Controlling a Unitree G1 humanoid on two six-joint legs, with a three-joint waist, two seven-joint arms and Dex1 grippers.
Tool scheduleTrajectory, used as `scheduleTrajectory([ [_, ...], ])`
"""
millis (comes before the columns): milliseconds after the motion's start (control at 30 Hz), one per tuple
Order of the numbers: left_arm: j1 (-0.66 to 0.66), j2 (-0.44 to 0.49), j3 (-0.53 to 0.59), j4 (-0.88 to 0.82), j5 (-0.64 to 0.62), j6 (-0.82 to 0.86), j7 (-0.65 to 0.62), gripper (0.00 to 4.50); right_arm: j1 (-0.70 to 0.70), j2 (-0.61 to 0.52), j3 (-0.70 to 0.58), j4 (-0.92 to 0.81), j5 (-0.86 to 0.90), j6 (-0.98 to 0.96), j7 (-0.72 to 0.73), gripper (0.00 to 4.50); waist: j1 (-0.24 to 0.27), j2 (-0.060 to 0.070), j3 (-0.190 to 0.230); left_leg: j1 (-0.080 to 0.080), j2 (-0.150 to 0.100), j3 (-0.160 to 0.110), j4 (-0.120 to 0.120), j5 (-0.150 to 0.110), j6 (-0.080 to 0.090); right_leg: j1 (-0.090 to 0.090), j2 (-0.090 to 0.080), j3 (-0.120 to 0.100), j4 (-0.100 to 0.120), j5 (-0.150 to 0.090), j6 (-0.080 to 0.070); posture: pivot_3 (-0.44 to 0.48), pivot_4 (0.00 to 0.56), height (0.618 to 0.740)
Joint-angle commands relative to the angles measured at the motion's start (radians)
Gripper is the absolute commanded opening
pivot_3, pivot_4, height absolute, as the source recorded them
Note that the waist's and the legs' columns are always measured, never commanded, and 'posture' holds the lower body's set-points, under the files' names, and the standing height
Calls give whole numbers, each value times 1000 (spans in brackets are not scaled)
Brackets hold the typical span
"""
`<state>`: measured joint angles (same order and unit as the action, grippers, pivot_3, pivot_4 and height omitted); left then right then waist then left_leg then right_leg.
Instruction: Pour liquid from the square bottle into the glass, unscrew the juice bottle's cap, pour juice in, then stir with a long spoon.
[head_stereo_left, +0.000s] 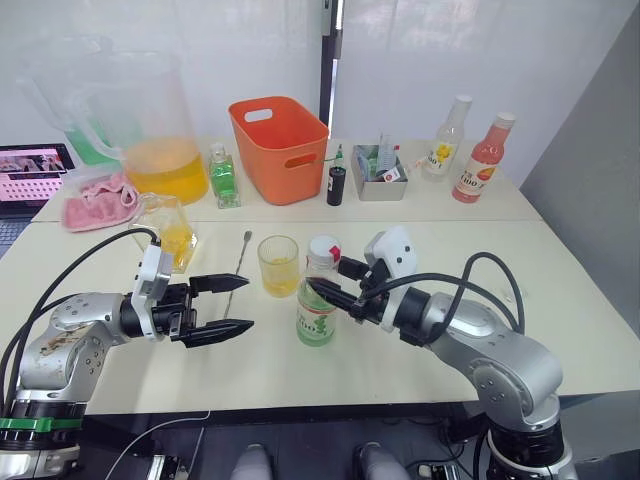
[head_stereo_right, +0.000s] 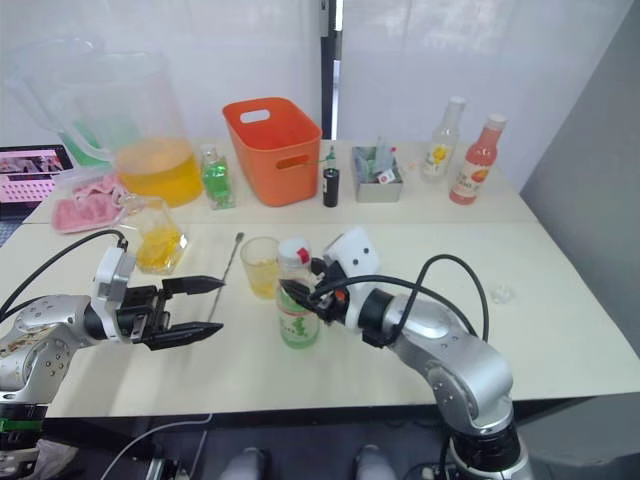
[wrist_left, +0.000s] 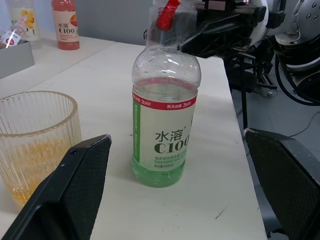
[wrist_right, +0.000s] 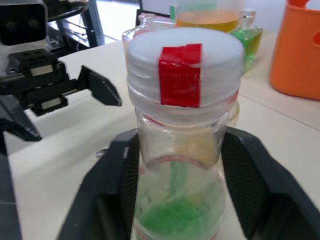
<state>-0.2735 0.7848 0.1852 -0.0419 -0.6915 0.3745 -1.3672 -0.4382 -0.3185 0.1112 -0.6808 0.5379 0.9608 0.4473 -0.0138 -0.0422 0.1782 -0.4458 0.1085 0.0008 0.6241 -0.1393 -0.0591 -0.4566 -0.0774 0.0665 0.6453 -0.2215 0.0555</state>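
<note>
- Black fingers of the right gripper (wrist_right: 175, 200) sit on either side of the juice bottle (head_stereo_left: 316, 300) just under the cap (wrist_right: 184, 67); they hug the neck closely, though whether they actually press on it I cannot tell.
- Facing it, the left gripper (head_stereo_left: 222, 305) is spread wide and holds nothing, its tips still well short of the bottle's body.
- Upright near the table's (head_stereo_left: 560, 290) front edge, the bottle looks only partly filled with pale green juice, so I judge it light and easy to tip; the thin plastic wall will likely dent under a hard squeeze, and the glossy label may slip.
- Best hold, in my view: left fingers around the labelled middle to steady it, right fingers on the ribbed white cap, which gives more bite for twisting.
- Just beside the bottle stands the glass (head_stereo_left: 278, 265), with yellow-orange liquid already in it; it is fragile and close enough to be knocked.
- Farther back lie the long spoon (head_stereo_left: 237, 262) and the square bottle (head_stereo_left: 168, 230).
</note>
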Motion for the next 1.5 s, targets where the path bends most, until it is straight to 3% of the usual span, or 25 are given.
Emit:
scheduleTrajectory([
  [33, -12, 4, 20, -31, -15, 6, 7, 4500, -3, -55, -35, -8, 43, -34, 68, 3929, 0, 0, 0, 0, 0, 0, 0, 0, 0, 0, 0, 0, 0, 0, 0, 0, 150, 703],
  [100, -14, 2, 22, -38, -22, 11, 12, 4500, -9, -116, -86, 6, 80, -52, 140, 4475, 3, 0, 0, 0, 0, 0, 0, 0, 0, 0, 0, 0, 0, 0, 0, 0, 150, 703],
  [567, -60, 2, 21, -35, -40, 42, 10, 4500, 2, -418, -353, 130, 279, -172, 473, 4475, 2, 0, 0, 0, 0, 0, 0, 0, 0, 1, 0, 0, -2, 0, 0, 0, 150, 703],
  [633, -76, 26, 13, -44, -59, 113, 24, 4500, 12, -449, -395, 135, 325, -161, 497, 4475, 2, 0, 0, 0, 0, 0, 0, 0, 0, 1, 0, 0, -2, 0, 0, 0, 150, 703],
  [900, -184, 59, 27, -93, -135, 301, 124, 4500, 32, -546, -487, 156, 382, -156, 504, 4475, 2, -1, 0, 0, 0, 0, 1, 0, 0, 1, 0, 0, -2, 0, 1, 0, 150, 703],
  [1233, -270, 20, -37, -234, -66, 343, 335, 4500, 9, -560, -478, 163, 412, -156, 433, 4475, 1, -1, 0, 0, 0, 0, 0, 0, 0, 1, 0, 1, -2, 0, 1, 0, 150, 703],
  [1500, -301, 25, -131, -258, -68, 372, 267, 4500, 16, -565, -481, 136, 440, -145, 381, 4475, 2, -1, 0, 0, -1, 0, 1, 0, 0, 2, 0, 2, -2, 1, 2, 0, 150, 703],
])
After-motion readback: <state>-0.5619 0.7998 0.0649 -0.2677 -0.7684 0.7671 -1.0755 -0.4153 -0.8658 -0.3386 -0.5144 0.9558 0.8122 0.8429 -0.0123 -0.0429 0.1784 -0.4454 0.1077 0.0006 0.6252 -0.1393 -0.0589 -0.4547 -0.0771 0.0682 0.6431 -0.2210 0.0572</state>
